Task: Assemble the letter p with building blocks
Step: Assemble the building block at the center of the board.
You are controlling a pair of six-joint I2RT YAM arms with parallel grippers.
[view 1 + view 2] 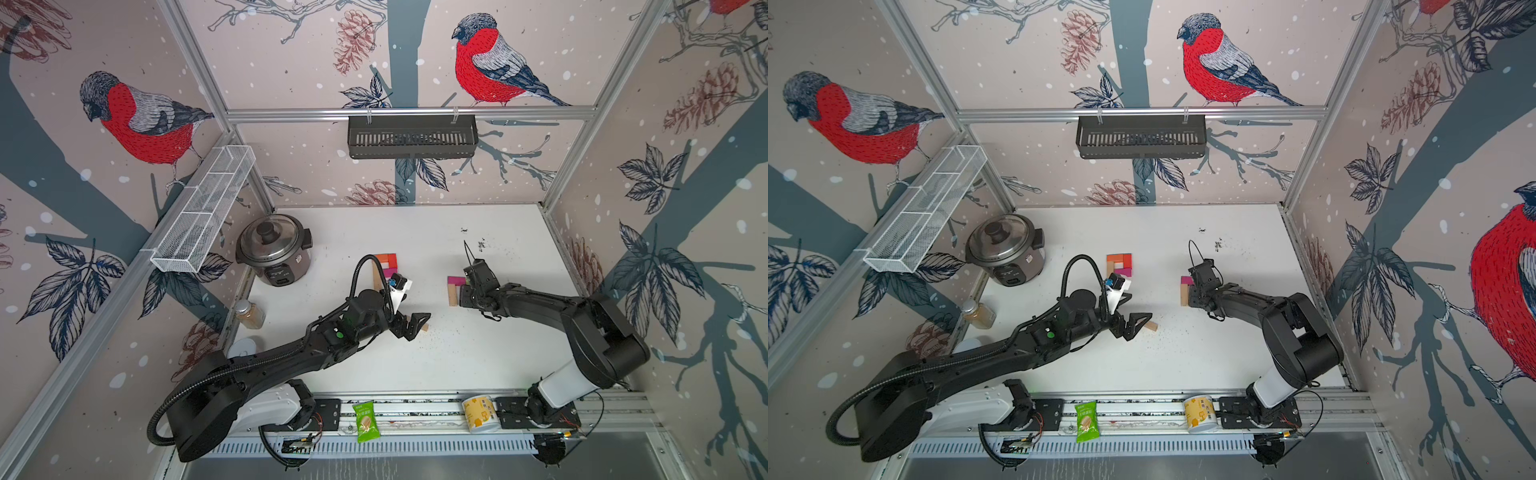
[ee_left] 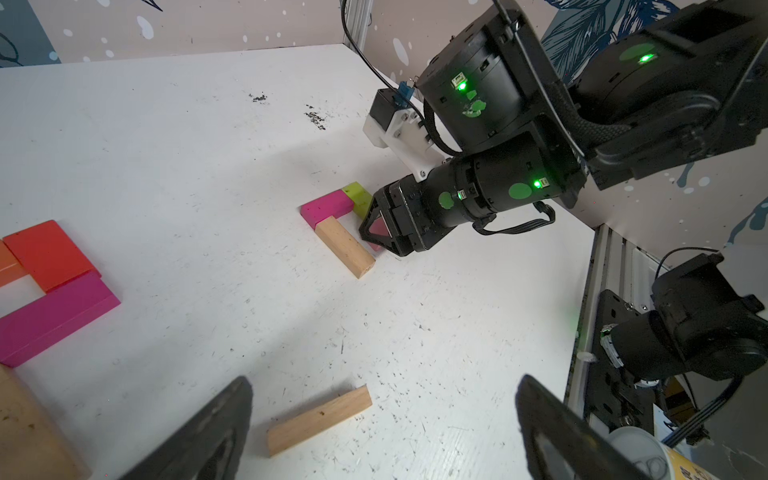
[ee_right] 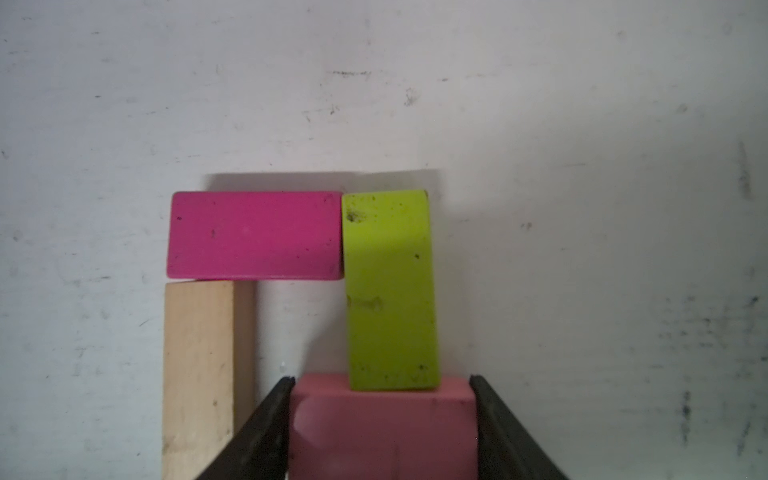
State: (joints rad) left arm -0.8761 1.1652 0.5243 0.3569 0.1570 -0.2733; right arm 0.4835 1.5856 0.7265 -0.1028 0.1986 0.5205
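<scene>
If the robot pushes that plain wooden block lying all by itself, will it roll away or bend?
Probably it won't roll: the wooden block has flat sides and square corners and lies flat on the table, so it should slide. It looks like solid wood, so likely stiff, not bendy. Being long, pushed near one end it may spin.

- Both top views hang high over the base rail (image 1: 415, 405), looking steeply down across the whole tabletop (image 1: 415, 365) toward the back wall (image 1: 478, 183); they share almost the entire scene, shifted slightly sideways
- The left wrist view sits low, near the tabletop, facing the right gripper (image 2: 376, 245) and the magenta block (image 2: 326, 205) beside it
- The right wrist view looks down from very close, past its own fingers (image 3: 257, 436), onto that magenta block and the pink block (image 3: 382, 424), which both wrist views share
</scene>
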